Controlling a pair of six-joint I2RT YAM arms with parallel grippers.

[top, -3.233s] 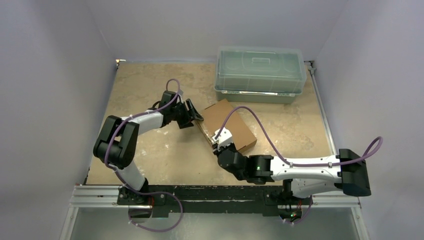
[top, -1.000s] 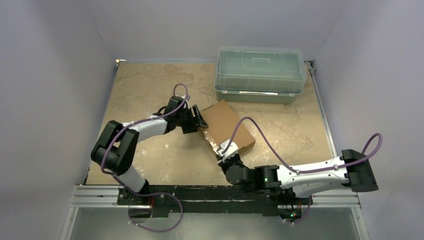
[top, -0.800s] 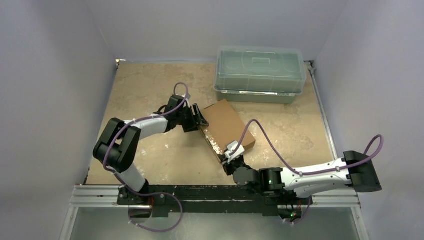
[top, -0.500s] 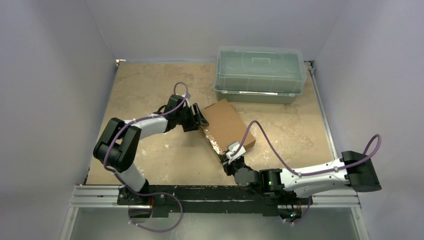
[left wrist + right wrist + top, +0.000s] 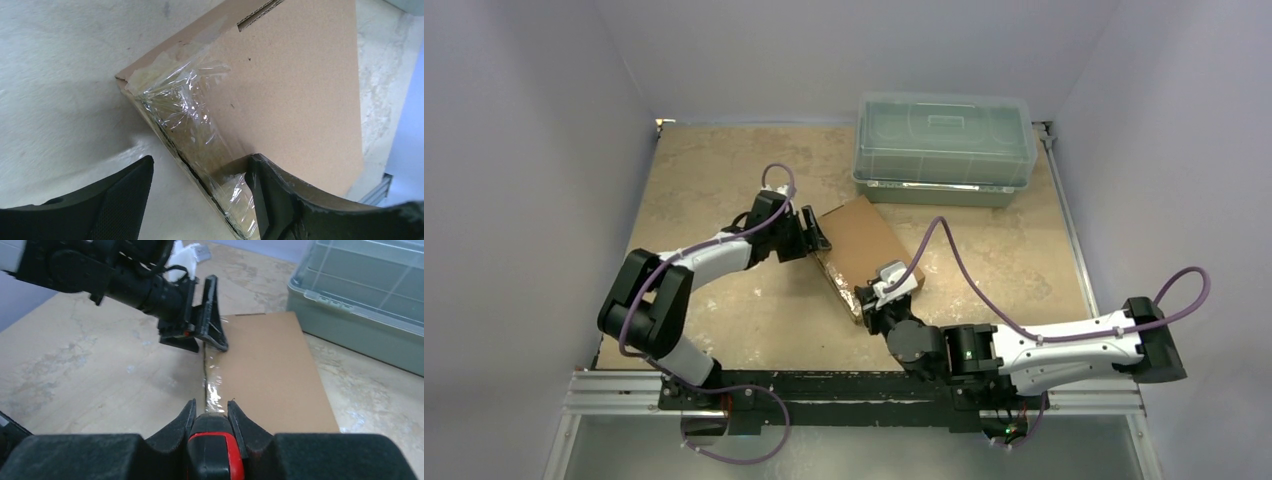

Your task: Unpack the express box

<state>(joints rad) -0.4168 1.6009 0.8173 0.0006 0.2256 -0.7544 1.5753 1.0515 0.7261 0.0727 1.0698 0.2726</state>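
The express box (image 5: 869,240) is a flat brown cardboard mailer lying shut in the middle of the table, with shiny clear tape (image 5: 185,107) along its left edge. My left gripper (image 5: 816,232) is open at the box's far left corner. One finger (image 5: 285,200) rests on the lid and the other finger (image 5: 115,200) stands over the table beside the taped edge. My right gripper (image 5: 211,412) is shut on a black and red cutter (image 5: 216,452) at the near end of the taped seam (image 5: 210,385).
A large translucent grey-green lidded plastic bin (image 5: 944,145) stands at the back right, just beyond the box. The tan table (image 5: 714,170) is walled on three sides. The arms' mounting rail (image 5: 824,390) runs along the near edge.
My left gripper's jaws have spread wider at the box's corner. My right gripper with the cutter has risen, and the box has shifted slightly left.
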